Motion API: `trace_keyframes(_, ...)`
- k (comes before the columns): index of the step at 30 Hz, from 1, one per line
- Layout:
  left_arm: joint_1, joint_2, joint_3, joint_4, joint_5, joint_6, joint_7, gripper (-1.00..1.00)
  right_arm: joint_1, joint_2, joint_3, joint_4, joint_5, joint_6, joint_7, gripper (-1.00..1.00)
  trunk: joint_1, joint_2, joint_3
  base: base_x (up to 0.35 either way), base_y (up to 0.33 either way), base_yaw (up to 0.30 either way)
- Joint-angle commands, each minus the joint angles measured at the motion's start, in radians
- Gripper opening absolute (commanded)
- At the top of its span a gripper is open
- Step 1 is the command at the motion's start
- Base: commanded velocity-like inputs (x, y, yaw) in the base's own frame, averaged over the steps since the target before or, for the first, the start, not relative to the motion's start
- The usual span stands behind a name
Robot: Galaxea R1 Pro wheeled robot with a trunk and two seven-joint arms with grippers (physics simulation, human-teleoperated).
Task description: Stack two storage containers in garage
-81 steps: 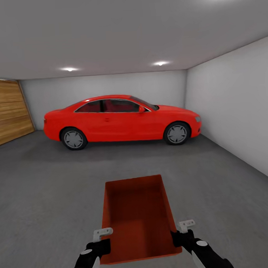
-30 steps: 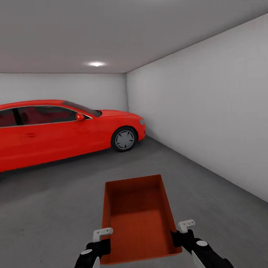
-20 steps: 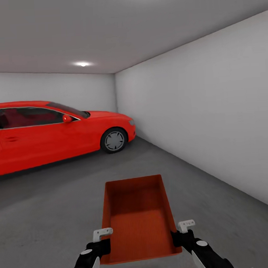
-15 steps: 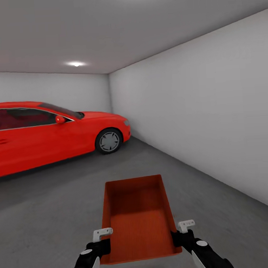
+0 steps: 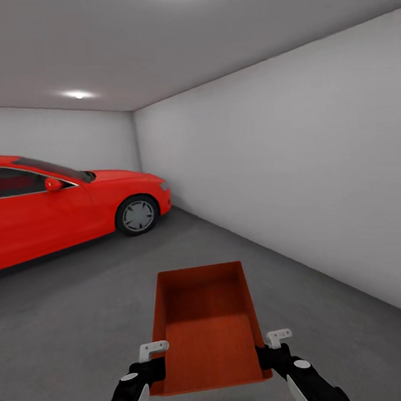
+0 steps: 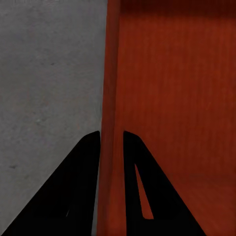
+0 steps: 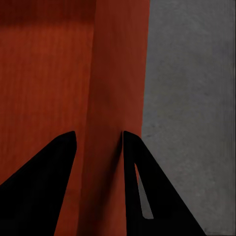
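Both grippers pinch a wall of the orange-red storage container (image 5: 205, 328): the left gripper (image 6: 111, 142) on its left wall, the right gripper (image 7: 98, 140) on its right wall. The bin is empty, apparently held above the garage's grey floor (image 5: 64, 304). A red car (image 5: 64, 203) stands ahead-left by the white wall (image 5: 294, 177).

An orange-red storage container (image 5: 205, 328) is seen, its inner surface finely ribbed. The floor (image 5: 70, 303) beneath is dark grey concrete (faintly mottled). A glossy red car (image 5: 58, 203) with silver wheels is set against plain white walls (image 5: 293, 171). The gripper fingers (image 6: 83, 187) are rendered black.
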Motion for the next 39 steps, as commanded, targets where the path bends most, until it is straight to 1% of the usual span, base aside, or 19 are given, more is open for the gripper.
trace_keyframes(1,0.001,0.018,-0.003,-0.003,-0.042,-0.043,0.039,-1.0,-0.001,0.0,-0.005,0.002,-0.034,0.004,0.057,-1.0,0.0,-0.001,0.0,0.0,0.0,-0.3)
trace_keyframes(13,0.001,0.018,-0.003,-0.003,-0.042,-0.042,0.039,-1.0,-0.001,0.0,-0.004,0.002,-0.036,0.005,0.056,-1.0,0.0,-0.001,-0.008,0.0,0.0,-0.266)
trace_keyframes(39,0.001,0.019,-0.003,-0.003,-0.042,-0.041,0.038,-1.0,-0.001,0.0,-0.004,0.002,-0.036,0.005,0.058,-1.0,0.0,-0.001,-0.039,0.0,0.0,-0.198)
